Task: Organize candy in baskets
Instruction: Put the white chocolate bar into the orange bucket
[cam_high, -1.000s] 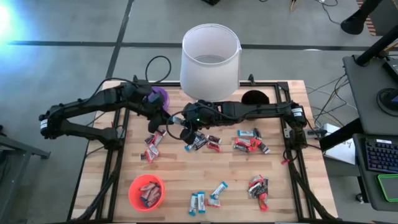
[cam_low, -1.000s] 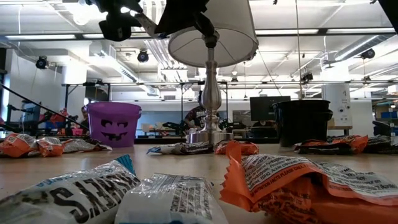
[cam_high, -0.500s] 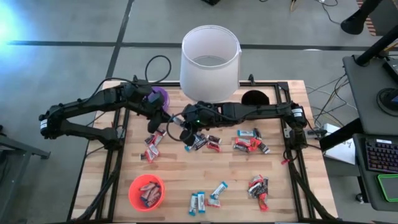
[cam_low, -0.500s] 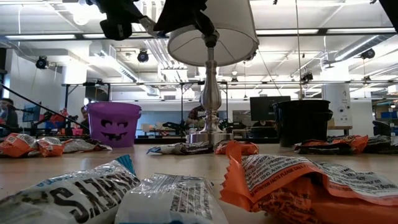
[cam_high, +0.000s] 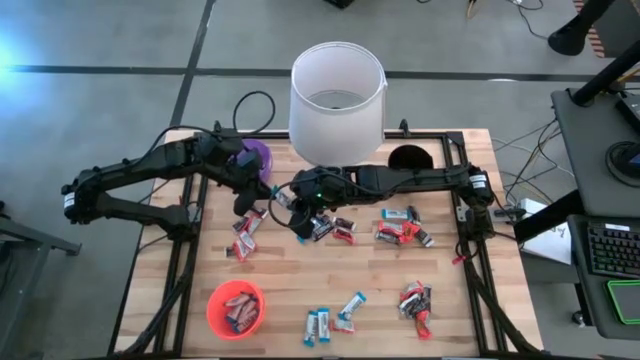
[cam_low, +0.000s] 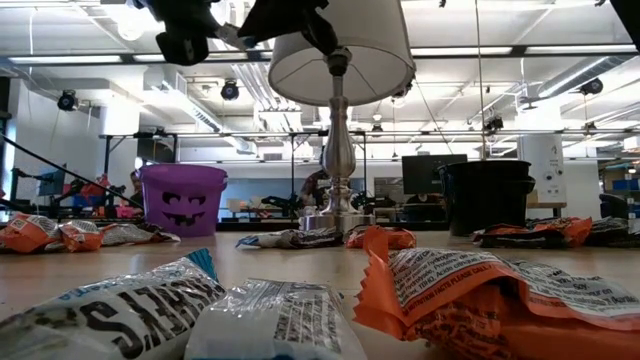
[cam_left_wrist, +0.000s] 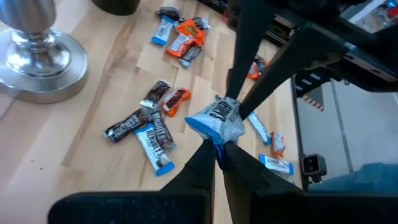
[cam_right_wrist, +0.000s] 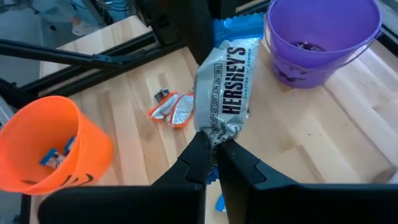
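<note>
Since a second ago the left gripper (cam_left_wrist: 217, 148) has closed, now pinching the blue end of the blue-and-white candy bar (cam_right_wrist: 225, 87) that the right gripper (cam_right_wrist: 213, 151) also clamps at its other end, both held above the bench (cam_high: 350, 275) centre. The purple basket (cam_high: 256, 154) sits at 10 o'clock, the black basket (cam_high: 408, 157) at 1 o'clock to the right of the lamp (cam_high: 337, 95), the orange basket (cam_high: 236, 307) at 7 o'clock. Loose candy (cam_high: 402, 229) lies scattered across the bench.

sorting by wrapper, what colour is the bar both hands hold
Silver-white with blue ends; right wrist view shows it best.
</note>
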